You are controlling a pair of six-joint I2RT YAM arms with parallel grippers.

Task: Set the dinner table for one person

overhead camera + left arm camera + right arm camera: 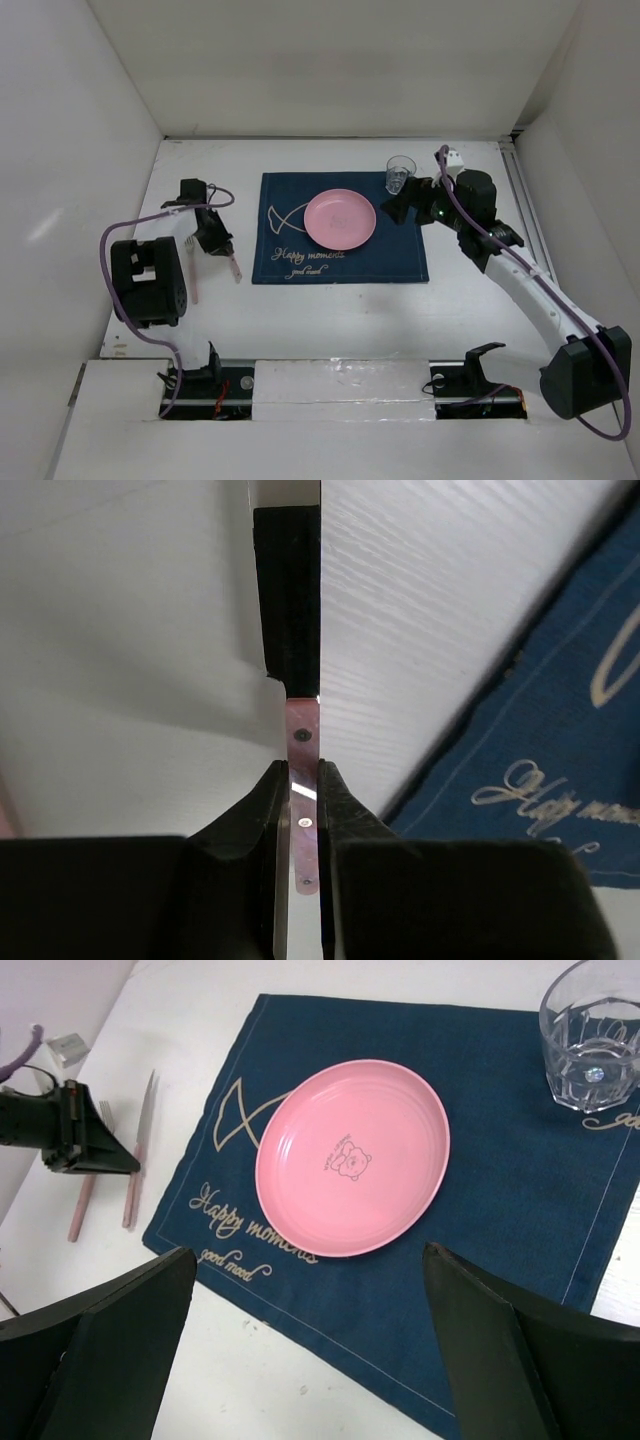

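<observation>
The left pincer (303, 770) is clamped on a knife's (302, 735) pink handle, with a fork (80, 1205) just to its left. The white table (340, 310) lies beneath both pincers. The right pincer (308, 1252) stands wide apart; ahead of it is a plate (350, 1160) on a blue mat (500, 1180), with a glass (590, 1045) near.

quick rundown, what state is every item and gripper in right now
knife, gripped at its handle by left gripper, beside placemat
left gripper, shut on knife
right gripper, open, holding nothing
fork, lying on table, free
plate, upright, empty, on placemat
glass, upright, on placemat corner
placemat, spread flat
</observation>
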